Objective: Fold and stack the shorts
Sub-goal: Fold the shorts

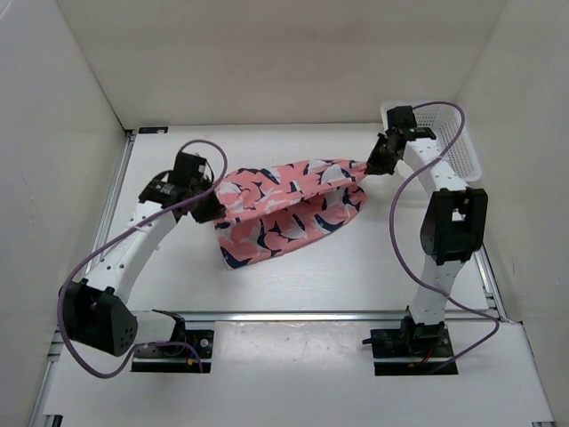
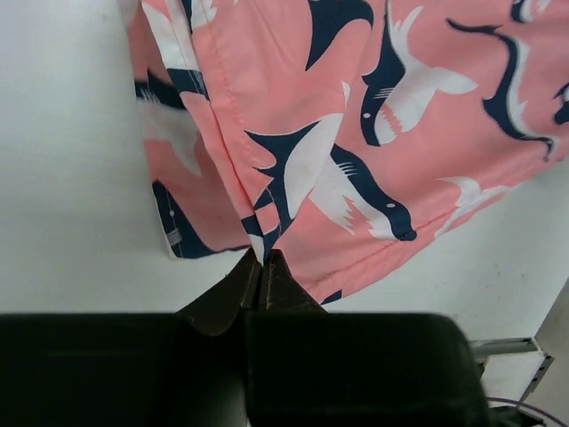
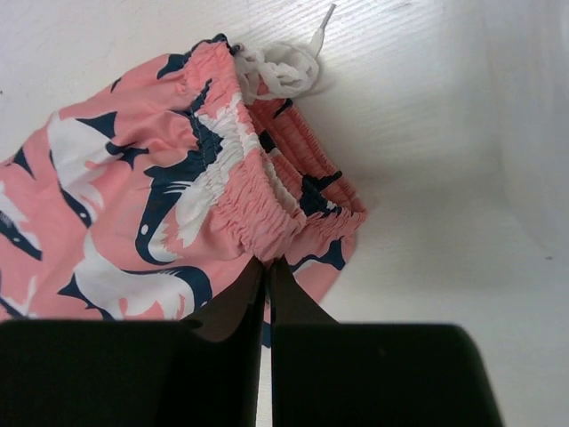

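Note:
The salmon-pink shorts (image 1: 289,206) with navy-and-white sharks hang stretched between my two grippers above the table's middle. My left gripper (image 1: 210,206) is shut on the leg-hem end; in the left wrist view the fabric (image 2: 356,133) runs up from the pinched gripper (image 2: 263,258). My right gripper (image 1: 372,166) is shut on the elastic waistband (image 3: 258,200), which bunches at the gripper (image 3: 268,263). A white drawstring (image 3: 280,71) lies knotted at the waistband's far end. The lower layers of the shorts sag onto the table.
A white mesh basket (image 1: 462,142) stands at the back right, right behind the right arm. White walls enclose the table (image 1: 293,285) on the left, back and right. Metal rails run along the front and side edges.

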You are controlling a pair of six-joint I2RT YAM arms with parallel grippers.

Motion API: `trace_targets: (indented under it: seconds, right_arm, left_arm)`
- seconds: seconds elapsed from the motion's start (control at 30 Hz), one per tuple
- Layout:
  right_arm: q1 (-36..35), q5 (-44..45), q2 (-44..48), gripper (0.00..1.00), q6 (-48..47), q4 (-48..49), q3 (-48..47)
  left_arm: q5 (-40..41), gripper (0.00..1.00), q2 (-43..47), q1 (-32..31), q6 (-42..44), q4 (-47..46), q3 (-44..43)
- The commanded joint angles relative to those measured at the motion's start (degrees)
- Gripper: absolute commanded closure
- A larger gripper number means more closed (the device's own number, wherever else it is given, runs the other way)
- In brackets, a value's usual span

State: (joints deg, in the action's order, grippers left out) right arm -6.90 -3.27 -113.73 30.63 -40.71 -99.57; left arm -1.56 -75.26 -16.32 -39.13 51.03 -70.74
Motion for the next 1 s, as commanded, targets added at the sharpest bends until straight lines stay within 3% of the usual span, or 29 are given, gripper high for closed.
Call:
trace_targets:
  seconds: [0.0, 0.2, 0.27, 0.3, 0.33, 0.4, 0.47, 0.5, 0.6, 0.97]
  right_arm:
    - [1.3, 3.5, 5.0, 1.00, -1.8, 1.8, 2.9]
    - [1.3, 5.6, 8.3, 0.99, -2.3, 2.9, 10.1]
    - [1.3, 3.3, 9.7, 0.87, -2.9, 2.9, 11.1]
    - [1.3, 3.3, 11.2, 0.83, -2.9, 2.9, 12.1]
    - [0.7, 3.3, 12.2, 0.80, -2.9, 2.1, 12.9]
    - [0.0, 4.7, 16.0, 0.58, -3.4, 2.1, 15.4]
    - [-0.8, 6.9, 18.4, 0.33, -2.7, 2.1, 19.6]
    - [-0.8, 8.5, 20.5, 0.26, -2.0, 2.1, 21.1]
    - [-0.8, 9.9, 21.0, 0.25, -1.4, 2.1, 24.4]
    - [0.4, -1.9, 13.5, 0.25, 4.0, 12.8, 27.1]
  left_arm:
    - [3.9, 0.90, 2.8, -2.9, -4.1, 0.7, 6.3]
    - [0.5, 0.90, 5.6, -8.4, -6.7, 0.7, 13.9]
    - [-1.9, 0.80, 6.9, -9.8, -6.7, 1.3, 14.8]
    - [-2.6, 0.71, 6.9, -10.5, -6.0, 2.5, 14.8]
    - [-3.4, 0.38, 6.9, -10.5, -6.0, 3.5, 14.8]
    - [-2.6, 0.03, 6.9, -10.5, -6.0, 5.6, 14.1]
    - [1.2, 0.00, 6.9, -10.5, -6.6, 7.2, 14.1]
    - [1.2, 0.00, 6.9, -9.7, -7.6, 7.9, 14.1]
    - [-0.2, 0.01, 5.6, -9.1, -8.9, 5.3, 18.1]
    - [-2.8, 0.00, -5.1, -9.6, -13.3, -6.3, 22.7]
